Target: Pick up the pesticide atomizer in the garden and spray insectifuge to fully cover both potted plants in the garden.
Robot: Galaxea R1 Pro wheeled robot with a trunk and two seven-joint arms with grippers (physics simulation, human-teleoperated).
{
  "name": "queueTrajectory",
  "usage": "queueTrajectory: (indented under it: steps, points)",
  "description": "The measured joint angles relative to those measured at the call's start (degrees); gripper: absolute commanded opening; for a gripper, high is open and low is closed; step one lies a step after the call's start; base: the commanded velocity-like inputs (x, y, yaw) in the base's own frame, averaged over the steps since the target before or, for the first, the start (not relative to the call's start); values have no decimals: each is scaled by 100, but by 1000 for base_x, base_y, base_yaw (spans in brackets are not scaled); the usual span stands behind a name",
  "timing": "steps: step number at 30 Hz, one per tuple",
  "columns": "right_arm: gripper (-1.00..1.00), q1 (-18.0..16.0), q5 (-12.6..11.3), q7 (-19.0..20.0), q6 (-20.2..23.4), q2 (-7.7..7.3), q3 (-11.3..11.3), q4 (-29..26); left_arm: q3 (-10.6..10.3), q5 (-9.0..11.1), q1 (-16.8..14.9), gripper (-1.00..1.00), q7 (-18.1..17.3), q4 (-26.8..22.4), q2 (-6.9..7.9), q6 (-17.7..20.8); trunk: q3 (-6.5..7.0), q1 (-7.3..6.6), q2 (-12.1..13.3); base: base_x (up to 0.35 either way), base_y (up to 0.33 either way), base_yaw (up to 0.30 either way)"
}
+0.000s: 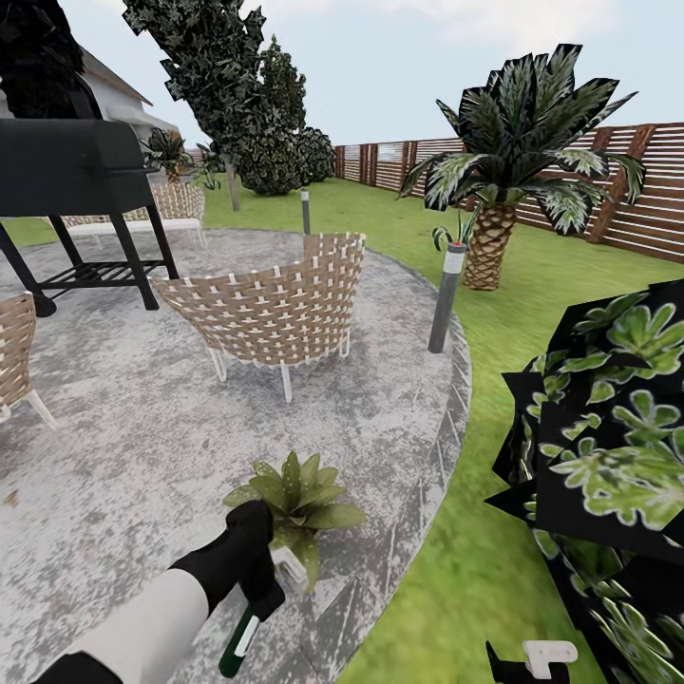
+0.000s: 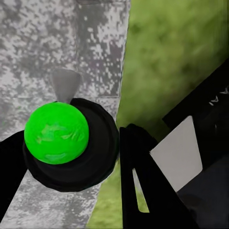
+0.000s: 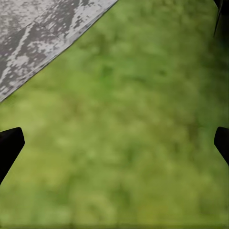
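Observation:
One potted plant (image 1: 302, 502), a rosette of pointed green leaves, stands on the grey patio (image 1: 114, 456) near its curved edge. Its pot is hidden behind leaves and my hand. I cannot make out any insectifuge on the leaves. My left gripper (image 1: 255, 562) hangs just beside the plant, shut on the pesticide atomizer (image 1: 237, 644), a green bottle with a white label. The left wrist view shows the atomizer's green round top (image 2: 56, 132) and grey nozzle (image 2: 65, 85) held between the black fingers (image 2: 138, 167). Over the lawn, my right gripper (image 3: 114, 143) is open and empty.
A big dark-leaved shrub (image 1: 613, 456) crowds the right side. On the patio stand a wicker chair (image 1: 275, 309) and a black grill (image 1: 71, 171). A grey bollard light (image 1: 446, 299) marks the patio edge; a palm (image 1: 513, 152) and a slatted fence (image 1: 655, 195) lie beyond.

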Motion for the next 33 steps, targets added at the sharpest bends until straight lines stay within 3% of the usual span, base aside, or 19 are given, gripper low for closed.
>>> queueTrajectory:
  steps: [10, 16, 23, 33]
  points:
    - [100, 0, 0, 1, 0, 0, 0, 0, 16, -38, -343, -100, -193, -87, -56, 24, 0, 0, 0, 0, 0, 0]
    - [100, 0, 0, 1, 0, 0, 0, 0, 3, -82, -403, -100, -198, -23, 42, 26, 0, 0, 0, 0, 0, 0]
    - [100, 0, 0, 0, 0, -8, 0, 0, 4, -158, -329, -100, -200, -7, 289, 20, 0, 0, 0, 0, 0, 0]
    - [100, 0, -1, -8, 0, -43, 0, 0, 5, -144, -294, -100, -160, 7, 286, 11, 0, 0, 0, 0, 0, 0]
